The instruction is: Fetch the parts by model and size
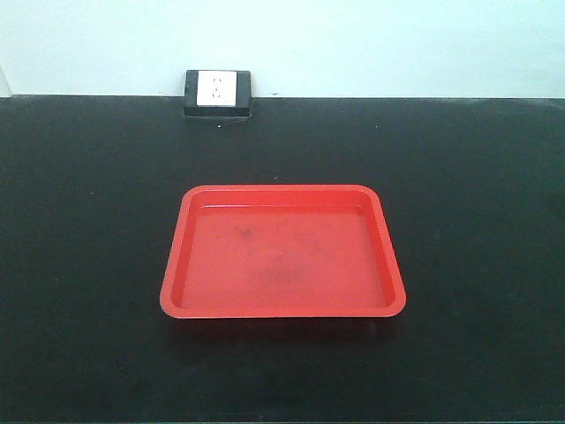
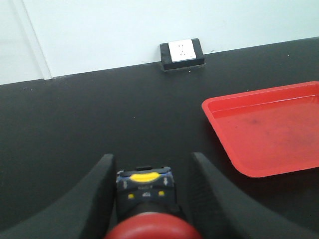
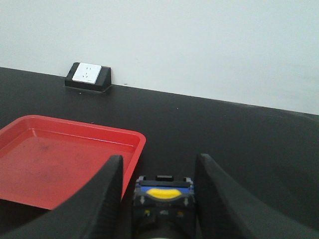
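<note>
In the left wrist view a push-button switch (image 2: 145, 185) with a red cap (image 2: 154, 228) lies lengthwise between the dark fingers (image 2: 102, 184) of my left gripper (image 2: 151, 160). The gripper is shut on it, and its blue-grey block points away from the camera. My right gripper (image 3: 159, 159) is shut on a second switch (image 3: 163, 196) the same way. That switch's cap is cut off by the frame's lower edge, so its colour does not show. Both switches hang over the black table. Neither gripper nor switch appears in the front view.
An empty red tray (image 1: 282, 188) lies mid-table. It is to the right of the left gripper (image 2: 269, 129) and to the left of the right gripper (image 3: 60, 154). A black socket box (image 1: 219, 91) with a white face stands at the back edge against the pale wall.
</note>
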### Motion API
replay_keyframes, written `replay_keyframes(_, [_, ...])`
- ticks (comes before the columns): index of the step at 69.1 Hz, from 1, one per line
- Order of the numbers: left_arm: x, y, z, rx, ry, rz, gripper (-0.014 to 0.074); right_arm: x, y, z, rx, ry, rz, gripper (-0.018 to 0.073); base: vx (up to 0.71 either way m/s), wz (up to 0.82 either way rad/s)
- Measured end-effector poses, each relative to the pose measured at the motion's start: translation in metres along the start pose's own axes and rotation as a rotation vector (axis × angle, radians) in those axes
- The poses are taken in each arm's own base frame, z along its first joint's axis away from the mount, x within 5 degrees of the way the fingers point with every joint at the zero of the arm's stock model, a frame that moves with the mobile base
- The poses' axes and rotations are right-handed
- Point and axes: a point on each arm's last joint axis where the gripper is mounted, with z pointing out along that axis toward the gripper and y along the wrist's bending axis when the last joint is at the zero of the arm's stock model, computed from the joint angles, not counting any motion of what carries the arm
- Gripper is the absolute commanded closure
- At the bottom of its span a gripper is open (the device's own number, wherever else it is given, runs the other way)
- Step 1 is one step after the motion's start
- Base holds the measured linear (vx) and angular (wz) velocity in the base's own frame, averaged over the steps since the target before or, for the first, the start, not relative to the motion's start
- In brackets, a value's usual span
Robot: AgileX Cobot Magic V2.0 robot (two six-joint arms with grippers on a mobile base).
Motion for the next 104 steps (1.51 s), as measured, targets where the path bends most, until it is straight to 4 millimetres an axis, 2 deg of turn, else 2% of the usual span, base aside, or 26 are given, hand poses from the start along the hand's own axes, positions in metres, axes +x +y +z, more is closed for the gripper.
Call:
replay_keyframes(92, [-0.0001,0.0,0.0,0.0,-0.001,0.0,0.0603,0.0,0.0,0.0,0.0,0.0,0.0,0.0564,0.0,0.0])
replay_keyframes(104, [-0.0048,0.0003,0.0021,-0.001,-0.032,-0.002,0.0601,-0.0001,0.0002,0.0,-0.002,-0.001,0.004,0.0564,0.0,0.0])
